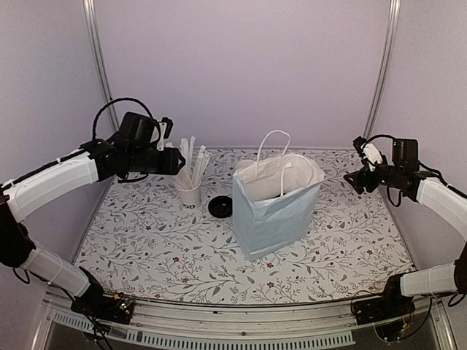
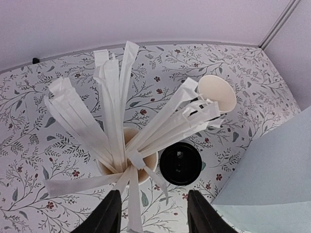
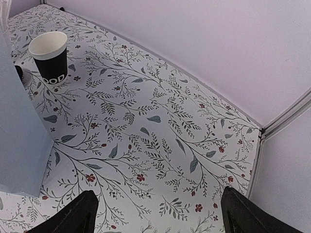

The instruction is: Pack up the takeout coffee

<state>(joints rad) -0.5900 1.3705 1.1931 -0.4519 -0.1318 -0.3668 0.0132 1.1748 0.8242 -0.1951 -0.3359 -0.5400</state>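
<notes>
A black coffee cup (image 3: 49,58) with a cream rim stands upright on the flowered table (image 1: 146,255), outside the pale blue bag (image 1: 276,208) and near the bag's far side, as we see it from the right wrist. From the left wrist we see its pale inside beyond the flat black lid (image 2: 181,164); from above we cannot make it out. The left gripper (image 2: 153,216) hovers over the white cup of straws (image 2: 129,165), fingers apart and grasping nothing. A wrapped straw hangs between the fingers, and we cannot tell whether it touches one. The right gripper (image 3: 160,221) hangs above the table to the right of the bag, spread wide and empty. The bag stands open at mid-table with its handles up, the lid just beside it on the left and the cup of straws a little further left.
</notes>
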